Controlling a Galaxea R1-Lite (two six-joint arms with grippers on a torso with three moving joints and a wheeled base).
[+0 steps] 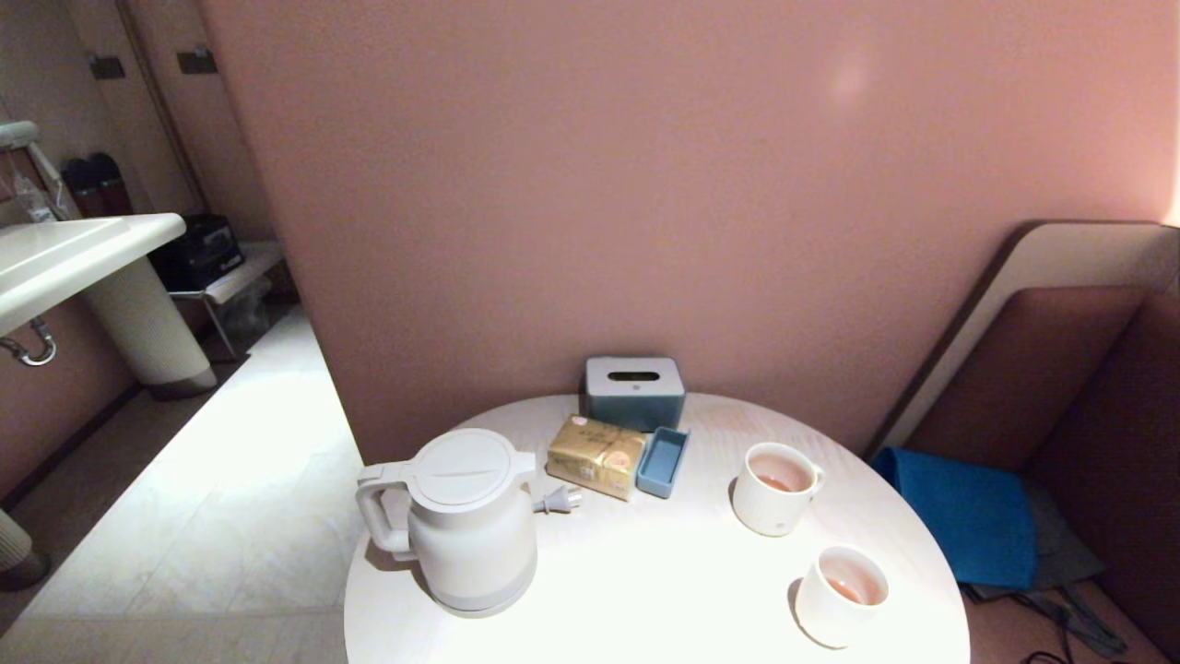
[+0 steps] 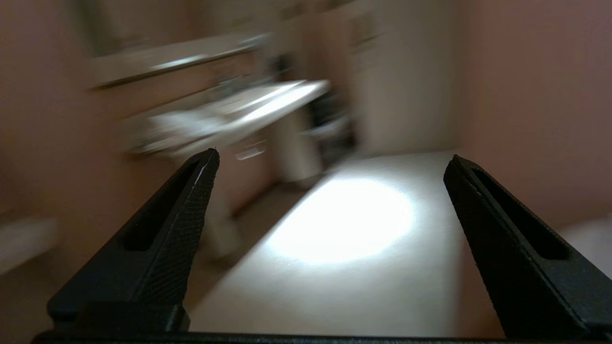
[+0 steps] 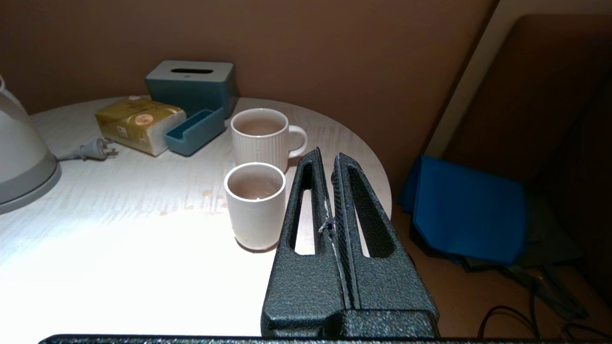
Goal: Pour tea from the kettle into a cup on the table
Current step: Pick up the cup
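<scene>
head view: tea [image 1: 846, 588] in cup [image 1: 839, 598] and mug [image 1: 776, 489]; left jaws apart, right jaws together.

The table [image 1: 664, 590] has a pale wood-grain top with a smooth sheen. Just beside the right gripper [image 3: 330, 160], whose fingers [image 3: 363, 215] are black, rough-grained plastic, the cup [image 3: 255, 205] looks like glazed ceramic. The kettle [image 1: 466, 521] seems smooth matt plastic.

On your round table [image 1: 645, 590] you have one white kettle [image 1: 466, 526], one handleless cup [image 1: 841, 595], one handled mug [image 1: 776, 487] — plus one tissue box [image 1: 634, 392], one yellow packet [image 1: 596, 456], one small blue tray [image 1: 663, 461].
</scene>
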